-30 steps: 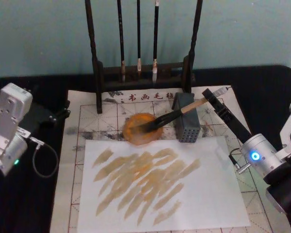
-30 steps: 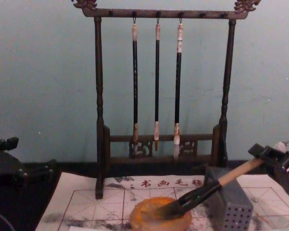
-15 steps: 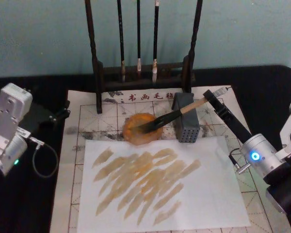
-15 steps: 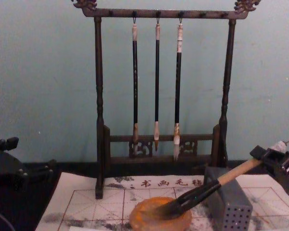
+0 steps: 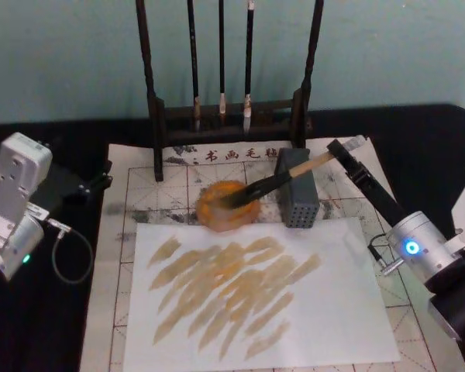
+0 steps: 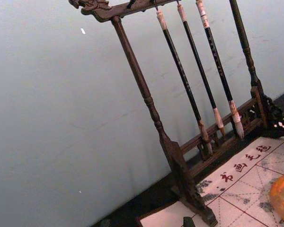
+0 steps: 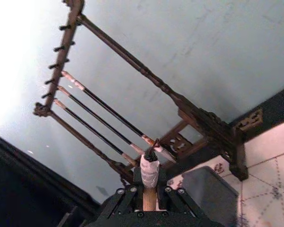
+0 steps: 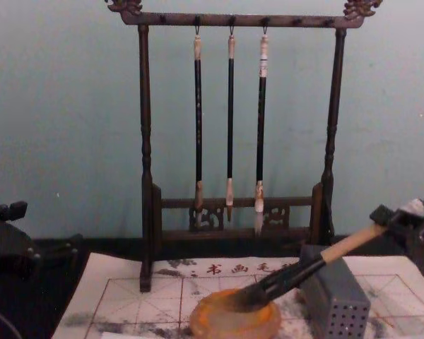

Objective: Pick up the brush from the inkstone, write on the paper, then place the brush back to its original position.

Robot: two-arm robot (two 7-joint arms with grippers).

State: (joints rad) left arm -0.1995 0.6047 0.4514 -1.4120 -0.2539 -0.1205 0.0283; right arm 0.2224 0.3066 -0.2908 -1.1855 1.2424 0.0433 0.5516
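**Right gripper clamped on the brush, bristles down in the inkstone**

So here's the state: the right gripper sits at the far right of the mat, its fingers closed tight round the top of the thick calligraphy brush with the pale tan wooden handle and black lower section. The right wrist view shows the handle pinched between the two fingers, with the white-wrapped end and its little loop poking out past them.

The brush is tilted, not upright. Its dark bristles rest in the round shallow orange-brown inkstone, and the handle slopes up to the right over the top of the grey rectangular box with small holes. Can't tell if it touches the box.

The inkstone sits on the large off-white paper with reddish grid lines, just beyond a plain white sheet covered in tan brush strokes. Behind it stands the dark wooden rack with three thin black-handled brushes hanging from it.

The left gripper is parked off the paper's left edge.
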